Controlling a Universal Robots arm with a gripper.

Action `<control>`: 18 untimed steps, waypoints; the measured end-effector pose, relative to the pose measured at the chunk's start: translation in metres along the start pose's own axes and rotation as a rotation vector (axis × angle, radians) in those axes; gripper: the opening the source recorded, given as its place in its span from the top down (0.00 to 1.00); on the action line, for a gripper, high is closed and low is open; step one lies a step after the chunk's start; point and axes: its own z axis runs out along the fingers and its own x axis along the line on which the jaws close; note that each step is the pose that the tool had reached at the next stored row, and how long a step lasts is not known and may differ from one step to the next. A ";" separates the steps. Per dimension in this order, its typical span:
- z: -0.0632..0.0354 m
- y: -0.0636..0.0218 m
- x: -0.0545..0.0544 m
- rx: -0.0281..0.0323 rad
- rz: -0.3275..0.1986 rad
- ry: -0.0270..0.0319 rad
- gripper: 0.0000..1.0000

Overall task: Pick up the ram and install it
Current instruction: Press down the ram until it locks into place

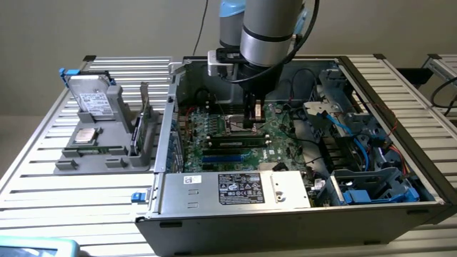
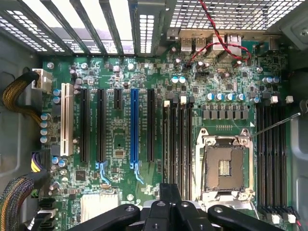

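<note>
Open computer case (image 1: 371,96) stands on the slatted worktop (image 1: 78,203), from its middle toward the edge on the exterior view's right.

A grey holder (image 1: 107,160) sits near the worktop edge on the exterior view's left. It carries a silver drive (image 1: 93,99) standing upright and a small square chip (image 1: 85,135) lying flat.

The arm (image 1: 268,27) reaches down into the case from above. The end effector (image 1: 251,122) hangs low over the motherboard (image 1: 196,150), above the socket area and at one end of the bank of long slots. In the wrist view the end effector (image 2: 169,190) is clenched, fingers together, with nothing seen between them. The empty processor socket (image 2: 225,166) lies just beside it.

The ram (image 1: 239,143) lies lengthwise in the row of long slots next to the socket, on the side toward the silver power supply box (image 1: 236,187). It is apart from the fingertips and parallel to the blue slots (image 1: 228,156). It appears to sit in a slot, but whether it is fully latched cannot be told.
</note>
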 end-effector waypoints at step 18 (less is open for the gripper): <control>-0.0021 -0.0012 0.000 0.0000 0.000 0.0001 0.89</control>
